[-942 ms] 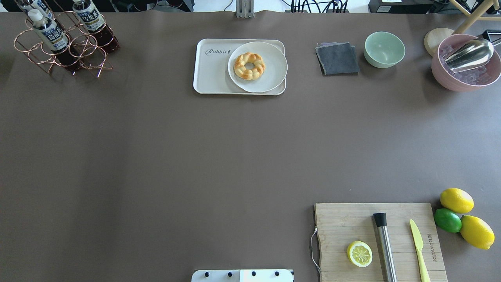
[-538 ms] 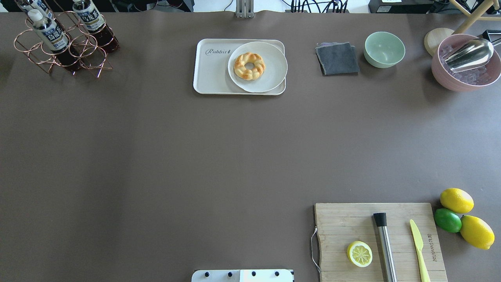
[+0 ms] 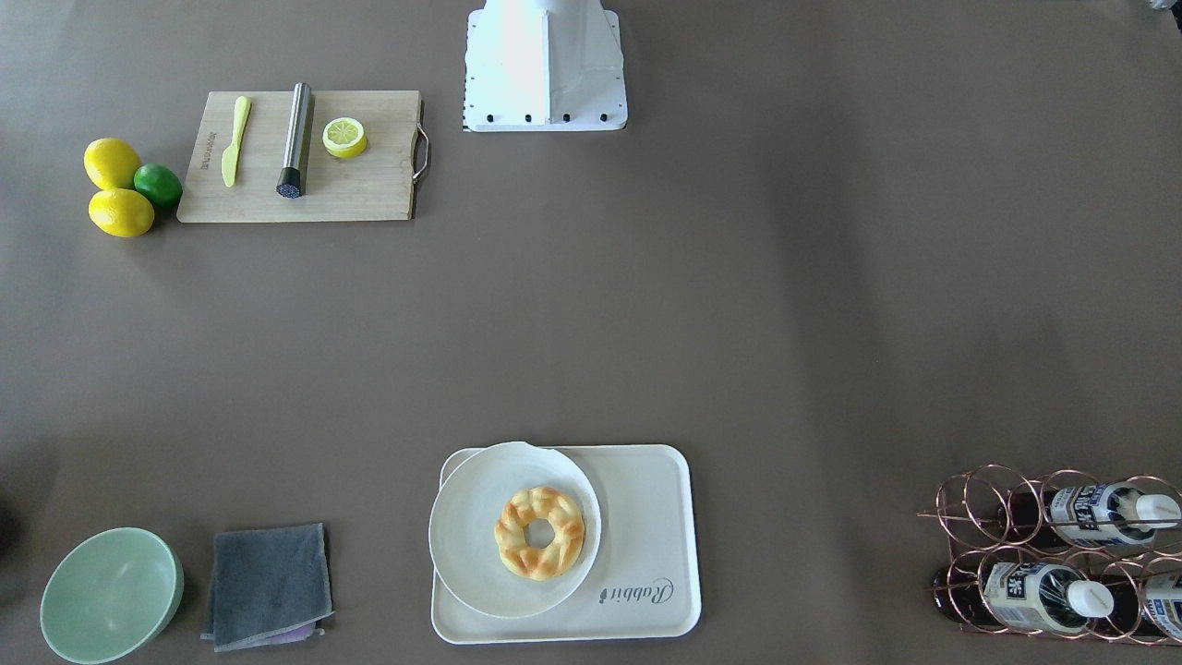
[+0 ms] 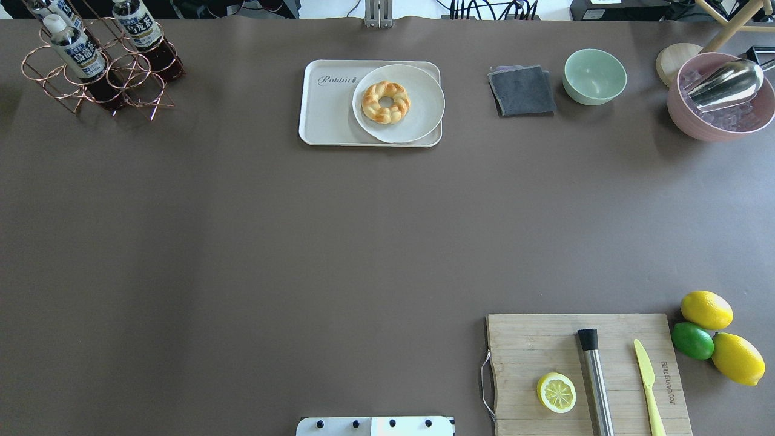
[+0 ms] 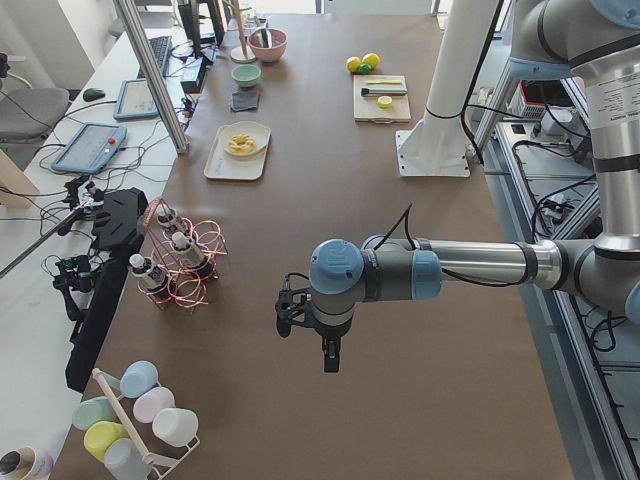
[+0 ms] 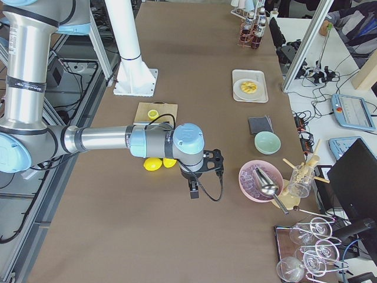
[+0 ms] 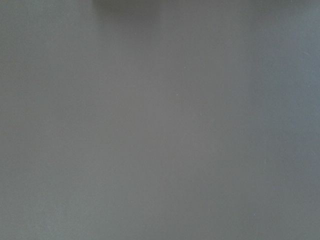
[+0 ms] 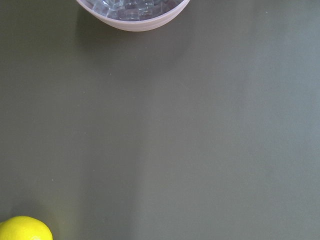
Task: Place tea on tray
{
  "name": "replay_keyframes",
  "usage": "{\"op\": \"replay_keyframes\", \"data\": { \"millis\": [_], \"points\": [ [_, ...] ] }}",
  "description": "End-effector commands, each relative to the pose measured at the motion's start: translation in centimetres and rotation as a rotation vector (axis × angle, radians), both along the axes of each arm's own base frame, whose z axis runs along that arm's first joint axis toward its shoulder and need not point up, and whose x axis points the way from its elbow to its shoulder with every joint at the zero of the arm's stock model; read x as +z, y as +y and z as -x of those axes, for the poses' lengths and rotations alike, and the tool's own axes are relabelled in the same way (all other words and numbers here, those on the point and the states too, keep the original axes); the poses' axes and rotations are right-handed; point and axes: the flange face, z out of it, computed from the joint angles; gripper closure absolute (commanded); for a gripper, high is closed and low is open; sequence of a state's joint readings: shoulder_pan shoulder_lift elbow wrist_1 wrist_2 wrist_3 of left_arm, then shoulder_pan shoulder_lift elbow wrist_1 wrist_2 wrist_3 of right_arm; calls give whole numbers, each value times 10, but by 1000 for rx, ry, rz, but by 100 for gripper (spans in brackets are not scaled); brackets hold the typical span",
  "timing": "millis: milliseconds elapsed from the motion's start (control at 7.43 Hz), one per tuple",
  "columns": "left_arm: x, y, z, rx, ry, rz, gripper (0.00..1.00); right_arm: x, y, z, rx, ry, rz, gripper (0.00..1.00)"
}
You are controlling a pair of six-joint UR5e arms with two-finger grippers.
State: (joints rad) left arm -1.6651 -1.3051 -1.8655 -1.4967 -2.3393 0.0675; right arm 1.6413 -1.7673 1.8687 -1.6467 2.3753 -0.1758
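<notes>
Currently the tea (image 4: 75, 51) sits in a rack (image 4: 42, 85), apart from the tray (image 4: 330, 115); left pincer (image 5: 329, 352), right pincer (image 6: 195, 191): cannot tell.

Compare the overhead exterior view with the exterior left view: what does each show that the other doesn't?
Only overhead: fine detail, such as the "Rabbit" lettering on the tray and the yellow knife on the cutting board; no arm appears. Only exterior left: the left gripper over bare table, apart from the tea bottles, its jaws too unclear to judge, plus a stand of pastel cups. Both: the tea bottles in the copper wire rack, none on the tray, and the plate with the doughnut.
</notes>
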Motion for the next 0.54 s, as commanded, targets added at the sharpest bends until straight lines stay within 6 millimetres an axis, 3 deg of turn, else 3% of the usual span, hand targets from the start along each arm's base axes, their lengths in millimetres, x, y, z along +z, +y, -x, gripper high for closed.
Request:
{"op": "replay_keyframes", "data": {
  "millis": [0, 404],
  "points": [
    [-3, -1, 0, 1, -1, -8, 3, 3, 1, -1, 3, 20, 13, 0],
    [-4, -1, -1, 2, 0, -13, 3, 11, 6, -2, 6, 31, 32, 0]
  ]
}}
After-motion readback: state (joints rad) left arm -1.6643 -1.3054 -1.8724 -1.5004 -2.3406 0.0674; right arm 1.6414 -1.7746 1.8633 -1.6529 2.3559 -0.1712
